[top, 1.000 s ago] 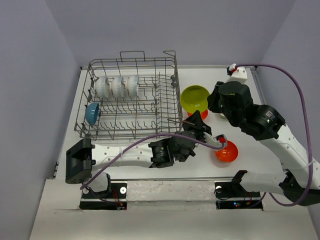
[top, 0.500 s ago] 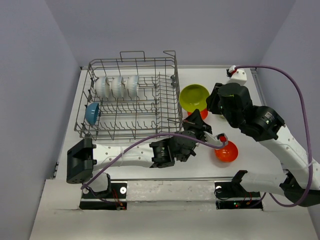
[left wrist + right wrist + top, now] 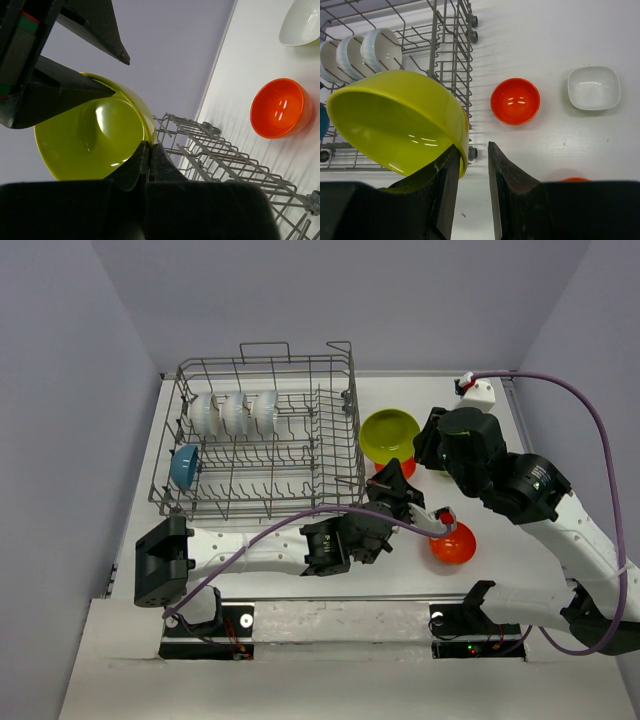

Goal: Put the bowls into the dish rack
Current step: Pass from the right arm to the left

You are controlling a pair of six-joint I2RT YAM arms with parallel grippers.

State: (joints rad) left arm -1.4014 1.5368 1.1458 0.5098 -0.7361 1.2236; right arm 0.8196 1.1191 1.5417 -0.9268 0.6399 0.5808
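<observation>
Orange-red bowl (image 3: 452,545), round and glossy, sits on the white bench (image 3: 545,30) off the near right corner of the grey wire dish rack (image 3: 270,475). Right of the rack, the left hand (image 3: 149,155) pinches the thin rim of a lifted yellow-green bowl (image 3: 95,135); the right hand (image 3: 472,155) stands parted at that rim, gripping nothing. Three white bowls (image 3: 235,412) stand on edge in the rack's far row.

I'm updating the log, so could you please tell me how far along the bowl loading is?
Done: three white bowls and a blue bowl stand in the grey wire dish rack. In hand: the left fingers pinch the rim of the yellow-green bowl, the right fingers apart beside it. Remaining: two orange-red bowls and a white bowl on the table.
</observation>
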